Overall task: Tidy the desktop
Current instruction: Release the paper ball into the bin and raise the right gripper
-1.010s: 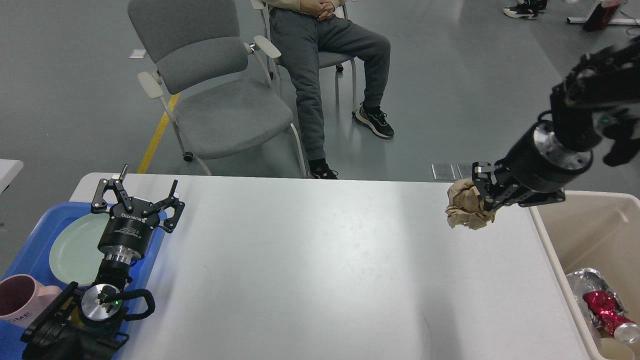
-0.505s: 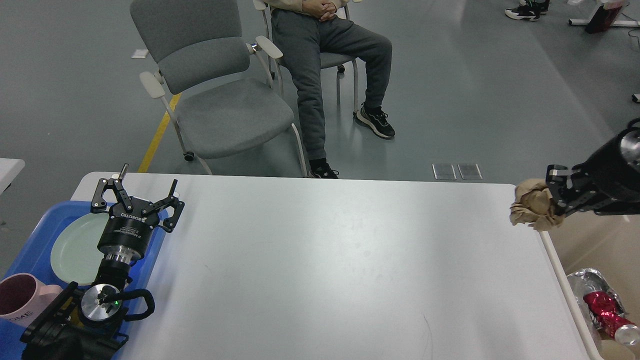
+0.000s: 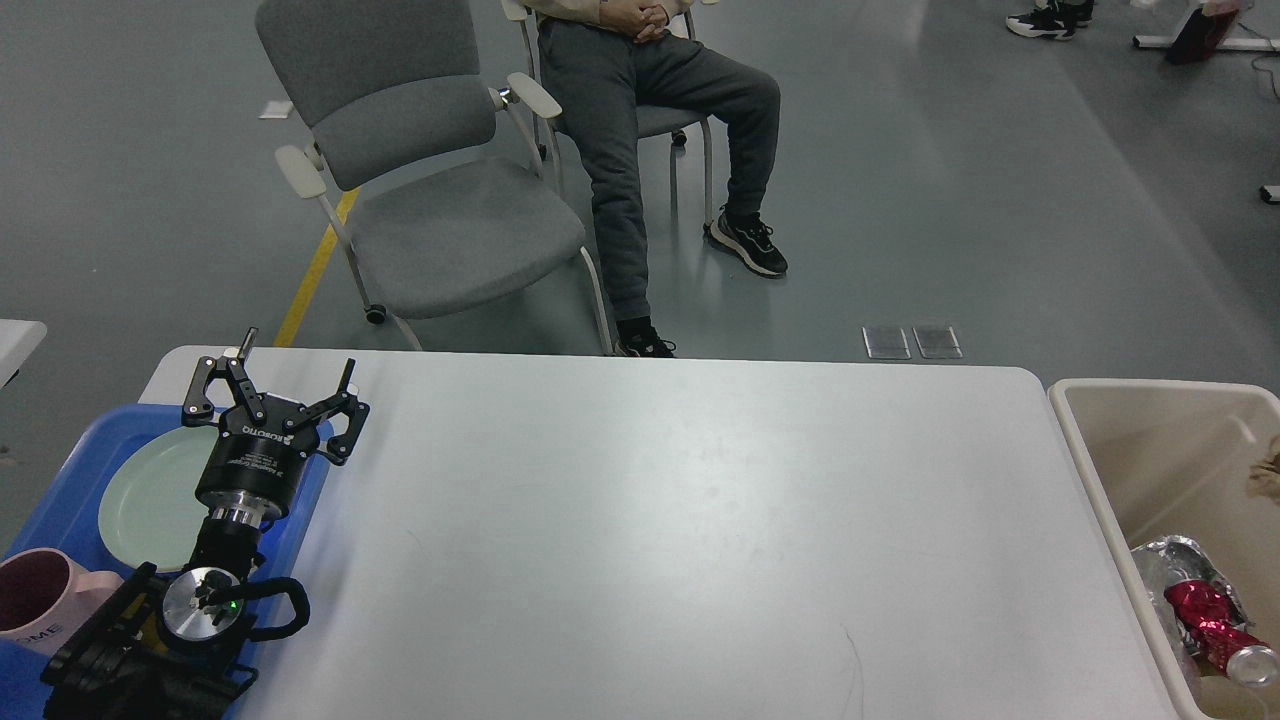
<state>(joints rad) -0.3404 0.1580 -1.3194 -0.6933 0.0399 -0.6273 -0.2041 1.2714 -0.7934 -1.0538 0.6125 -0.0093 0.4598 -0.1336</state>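
The large white rectangular bench (image 3: 660, 520) with rounded corners fills the middle of the view. A beige rectangular plastic bin (image 3: 1100, 480) stands against its right edge, a blue plastic tray (image 3: 60, 480) at its left. Above the tray, the left end effector (image 3: 282, 392) hangs with fingers spread apart, empty.

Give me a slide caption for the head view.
Large white rectangular desktop between blue plastic tray and beige rectangular bin; open left tool above the tray.

Head view, downward (forward), over desktop (image 3: 650, 520)
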